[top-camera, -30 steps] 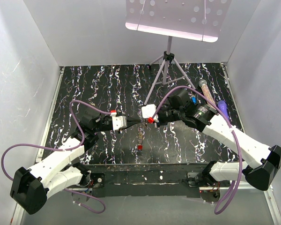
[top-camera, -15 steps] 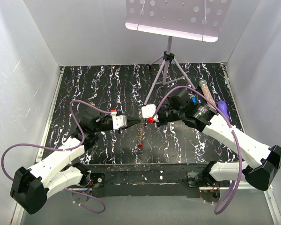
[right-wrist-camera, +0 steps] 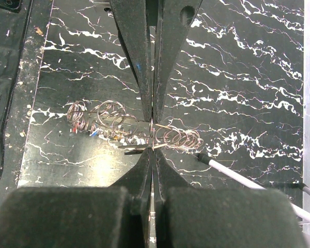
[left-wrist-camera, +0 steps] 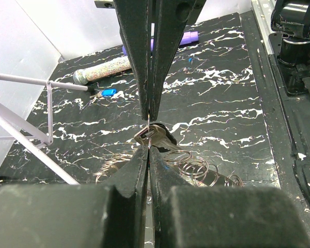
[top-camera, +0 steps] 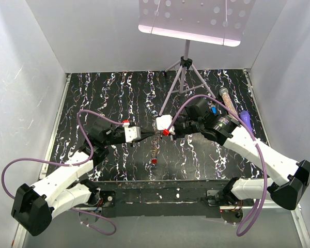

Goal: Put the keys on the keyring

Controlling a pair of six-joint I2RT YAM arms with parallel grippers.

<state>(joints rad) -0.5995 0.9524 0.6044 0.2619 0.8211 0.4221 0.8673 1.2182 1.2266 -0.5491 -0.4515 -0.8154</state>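
My left gripper (top-camera: 154,135) and right gripper (top-camera: 160,133) meet tip to tip above the middle of the mat, both shut. Between the tips runs a thin edge-on loop of the keyring (left-wrist-camera: 149,123), which both seem to pinch. The rest of the keyring dangles below as a coiled strand (top-camera: 154,150) ending in a small red piece (top-camera: 154,161). Its coils show in the left wrist view (left-wrist-camera: 194,168) and in the right wrist view (right-wrist-camera: 113,120). A silver key (left-wrist-camera: 156,137) hangs right at the left gripper's (left-wrist-camera: 149,148) tips. In the right wrist view the right gripper (right-wrist-camera: 152,150) touches a thin flat key (right-wrist-camera: 136,150).
A tripod stand (top-camera: 183,72) with a perforated plate stands at the back; its white leg (right-wrist-camera: 248,178) lies close to the coils. A glitter tube (top-camera: 225,99), a purple marker (top-camera: 245,118) and a small blue piece (top-camera: 213,109) lie at the right, behind the right arm.
Both arms have stayed almost still, tips together. The dangling strand has swayed slightly.
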